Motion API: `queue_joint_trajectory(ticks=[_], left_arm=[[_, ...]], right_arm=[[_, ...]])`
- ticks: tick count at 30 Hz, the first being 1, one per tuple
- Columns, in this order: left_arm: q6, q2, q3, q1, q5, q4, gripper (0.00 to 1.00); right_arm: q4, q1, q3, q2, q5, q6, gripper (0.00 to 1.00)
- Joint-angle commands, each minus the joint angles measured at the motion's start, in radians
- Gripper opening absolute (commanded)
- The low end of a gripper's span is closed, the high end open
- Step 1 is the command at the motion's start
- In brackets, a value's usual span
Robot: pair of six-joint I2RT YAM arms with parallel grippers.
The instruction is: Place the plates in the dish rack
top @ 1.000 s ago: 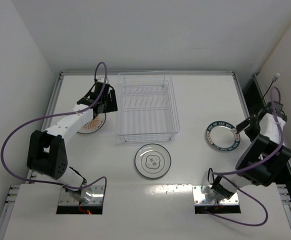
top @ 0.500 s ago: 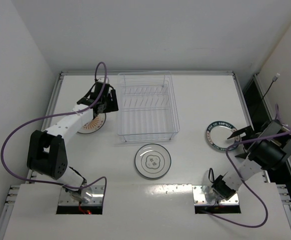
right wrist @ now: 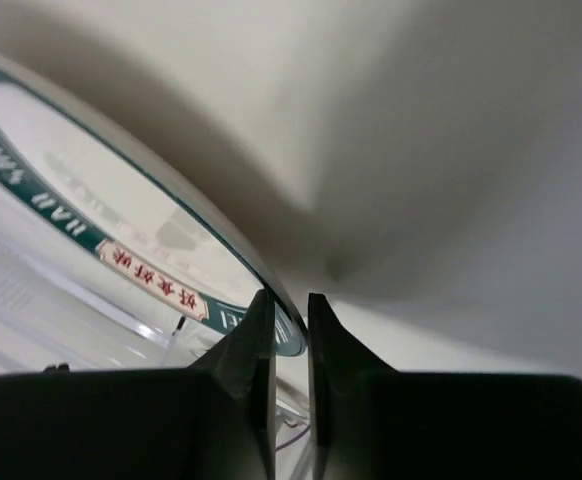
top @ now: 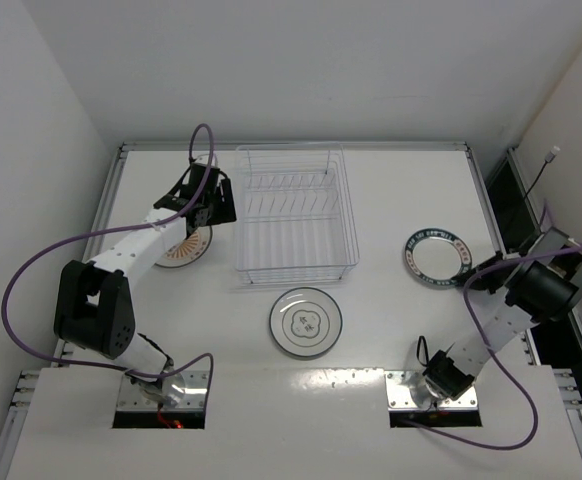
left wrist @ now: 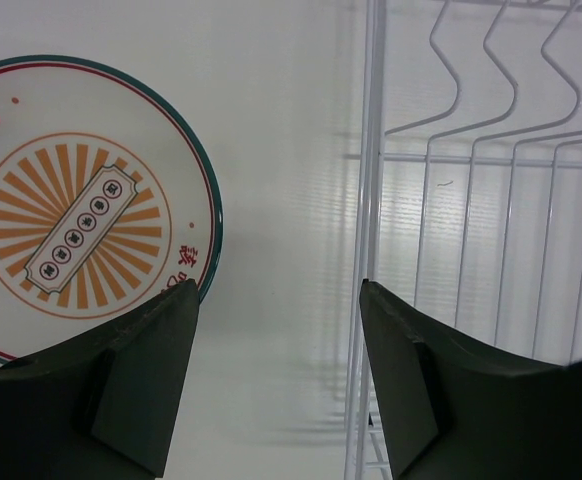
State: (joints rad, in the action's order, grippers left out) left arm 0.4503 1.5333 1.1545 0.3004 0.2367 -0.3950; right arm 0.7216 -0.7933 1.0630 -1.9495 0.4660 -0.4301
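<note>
My right gripper (right wrist: 291,330) has just clamped onto the rim of the dark-banded plate (top: 437,257). The plate has shifted slightly toward the dish rack (left wrist: 371,150). It is probably tipping off the table (top: 401,190), though that view is murky. So the first load can begin. The left gripper (left wrist: 276,385) hangs apart between the striped plate (left wrist: 76,225) and the rack. The rack holds no plates, and the grey-ringed plate (top: 305,321) lies in front of it.

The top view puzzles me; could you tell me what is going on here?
The right gripper pinches the rim of the round white plate with the dark patterned band. The left gripper hangs open between the orange-striped white plate and the silver wire dish rack. The grey-ringed white plate lies near the rack, which is empty.
</note>
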Motion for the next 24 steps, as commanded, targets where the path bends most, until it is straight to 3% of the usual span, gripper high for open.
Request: queue_joint_trajectory(ticks=[1, 5, 9, 14, 24], left_arm=[[0.008, -0.022, 0.013, 0.008, 0.015, 0.021, 0.63], [-0.001, -0.013, 0.013, 0.008, 0.024, 0.021, 0.63], [-0.001, -0.013, 0.013, 0.008, 0.042, 0.021, 0.63], [-0.001, 0.007, 0.022, 0.008, 0.042, 0.012, 0.63], [-0.001, 0.007, 0.022, 0.008, 0.061, 0.012, 0.63]], right_arm=[[-0.047, 0.009, 0.051, -0.043, -0.003, 0.043, 0.0], [-0.036, 0.034, 0.074, -0.045, 0.032, 0.073, 0.0], [-0.066, 0.133, 0.074, 0.074, 0.074, 0.073, 0.0], [-0.085, 0.296, 0.083, 0.221, -0.01, 0.053, 0.0], [-0.103, 0.408, 0.156, 0.435, -0.119, 0.011, 0.0]])
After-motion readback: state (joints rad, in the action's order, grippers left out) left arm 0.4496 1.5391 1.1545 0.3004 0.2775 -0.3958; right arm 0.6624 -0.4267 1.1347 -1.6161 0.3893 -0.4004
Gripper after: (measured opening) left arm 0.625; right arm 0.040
